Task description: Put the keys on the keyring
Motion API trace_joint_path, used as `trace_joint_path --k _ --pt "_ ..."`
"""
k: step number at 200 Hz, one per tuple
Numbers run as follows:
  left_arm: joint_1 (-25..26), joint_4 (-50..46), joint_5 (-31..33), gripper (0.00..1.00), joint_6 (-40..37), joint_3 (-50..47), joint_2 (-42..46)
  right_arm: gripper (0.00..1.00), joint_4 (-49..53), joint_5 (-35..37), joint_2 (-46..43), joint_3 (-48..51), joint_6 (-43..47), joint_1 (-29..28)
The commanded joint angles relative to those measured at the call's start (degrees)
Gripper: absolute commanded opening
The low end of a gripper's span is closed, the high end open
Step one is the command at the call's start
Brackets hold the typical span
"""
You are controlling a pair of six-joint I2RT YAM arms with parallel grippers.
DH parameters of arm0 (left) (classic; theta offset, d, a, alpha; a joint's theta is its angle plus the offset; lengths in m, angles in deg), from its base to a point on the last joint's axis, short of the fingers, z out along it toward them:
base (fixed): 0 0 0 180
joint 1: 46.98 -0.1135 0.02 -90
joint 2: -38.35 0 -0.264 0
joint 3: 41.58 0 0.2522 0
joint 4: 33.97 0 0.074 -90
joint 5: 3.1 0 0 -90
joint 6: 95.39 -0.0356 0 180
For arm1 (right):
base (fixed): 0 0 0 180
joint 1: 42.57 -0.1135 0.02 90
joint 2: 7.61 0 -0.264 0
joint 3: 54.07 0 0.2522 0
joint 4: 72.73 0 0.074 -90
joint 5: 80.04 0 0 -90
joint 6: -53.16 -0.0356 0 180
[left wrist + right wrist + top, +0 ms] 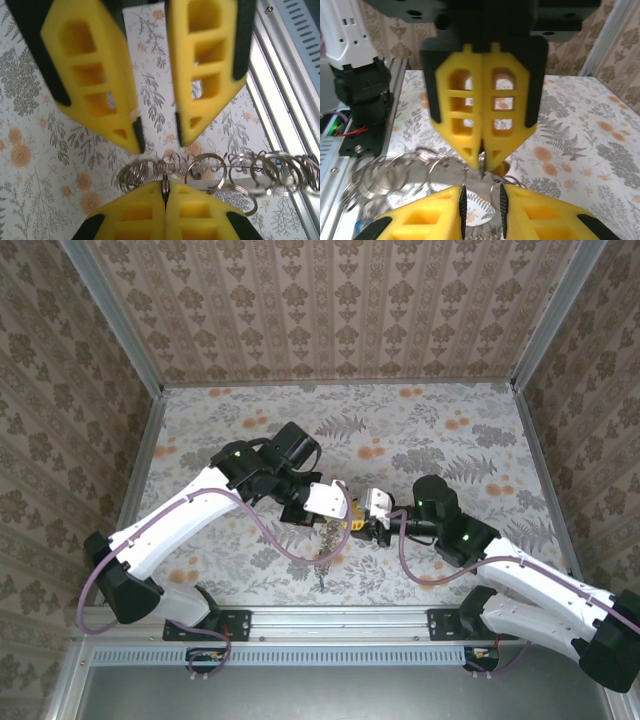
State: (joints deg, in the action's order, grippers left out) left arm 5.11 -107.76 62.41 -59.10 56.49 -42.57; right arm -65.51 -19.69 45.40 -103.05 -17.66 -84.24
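Floral-print tabletop lies under my arms. My left gripper is clenched on one loop of the silvery-grey keyring of linked metal loops, held above the table. To the right of it, my right gripper faces it, jaws apart over the chain.

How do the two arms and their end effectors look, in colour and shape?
The left arm and the right arm have white links, black joints with small green lights, and a purple cable alongside each. The left end effector and the right end effector have wedge-shaped yellow fingers with window-like cut-outs and black backs.
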Motion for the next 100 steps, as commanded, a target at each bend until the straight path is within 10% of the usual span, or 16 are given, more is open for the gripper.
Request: trace_joint_path --k 1,68,100 --pt "0.5 1.53 -3.17 0.0 -1.02 2.98 -0.42 0.26 -5.59 3.93 0.78 1.41 -1.98 -1.24" --pt "0.8 2.43 -3.81 0.0 0.01 3.67 -1.25 0.24 -11.51 5.08 1.49 3.56 -4.92 -2.53" --pt "0.89 2.87 -4.02 0.0 0.56 3.76 -1.3 0.04 -12.93 5.17 1.46 4.19 -5.28 -2.58"
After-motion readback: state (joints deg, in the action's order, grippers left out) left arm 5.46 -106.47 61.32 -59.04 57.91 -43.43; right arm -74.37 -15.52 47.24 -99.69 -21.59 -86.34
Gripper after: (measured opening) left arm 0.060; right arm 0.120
